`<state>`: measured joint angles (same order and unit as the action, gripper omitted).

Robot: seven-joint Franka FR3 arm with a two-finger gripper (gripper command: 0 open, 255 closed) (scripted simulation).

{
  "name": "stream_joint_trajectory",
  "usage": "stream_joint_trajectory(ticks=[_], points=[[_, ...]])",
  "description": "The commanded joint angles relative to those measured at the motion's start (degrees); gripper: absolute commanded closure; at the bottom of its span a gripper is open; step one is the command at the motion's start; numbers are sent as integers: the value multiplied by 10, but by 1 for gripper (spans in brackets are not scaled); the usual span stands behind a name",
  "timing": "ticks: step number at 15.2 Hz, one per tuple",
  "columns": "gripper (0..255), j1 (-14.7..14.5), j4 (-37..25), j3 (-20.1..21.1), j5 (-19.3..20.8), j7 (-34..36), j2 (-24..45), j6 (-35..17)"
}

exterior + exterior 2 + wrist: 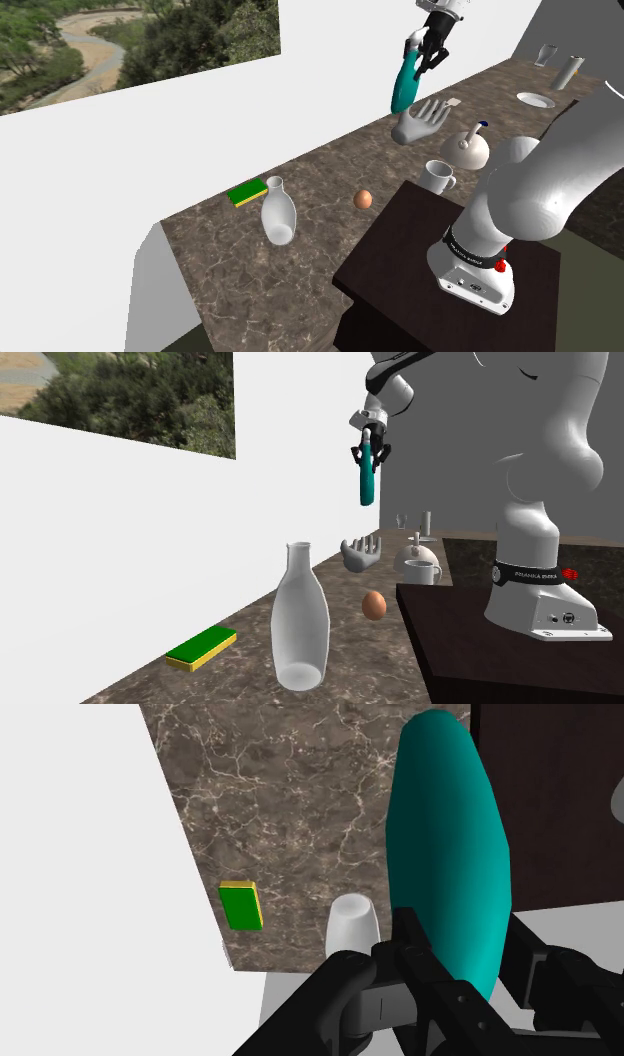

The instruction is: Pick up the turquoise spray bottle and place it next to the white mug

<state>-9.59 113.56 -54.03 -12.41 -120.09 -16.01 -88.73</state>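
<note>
Shoulder view: black two-finger gripper (425,58) clasps the slim turquoise spray bottle (405,90) aloft — grey hand-shaped model (420,122) at six o'clock, white mug (437,177) past it.

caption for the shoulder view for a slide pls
The hand holds the turquoise spray bottle in the air above the brown veined counter, the white mug standing by the dark stand.

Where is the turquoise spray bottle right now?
The spray bottle hangs in the air, clasped in the jaws, right of the shoulder view's upper middle, above the grey hand model on the counter.
</note>
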Motion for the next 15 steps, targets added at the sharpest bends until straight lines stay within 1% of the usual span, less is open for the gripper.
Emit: stream_joint_trajectory(ticks=[1,4,5,15], points=[[255,2,-19,-29,0,-33,18,17],[255,3,-57,-83,-12,-92,61,47],[255,4,-65,-96,-17,-107,73,54],[255,4,0,-107,-27,-141,92,-13]])
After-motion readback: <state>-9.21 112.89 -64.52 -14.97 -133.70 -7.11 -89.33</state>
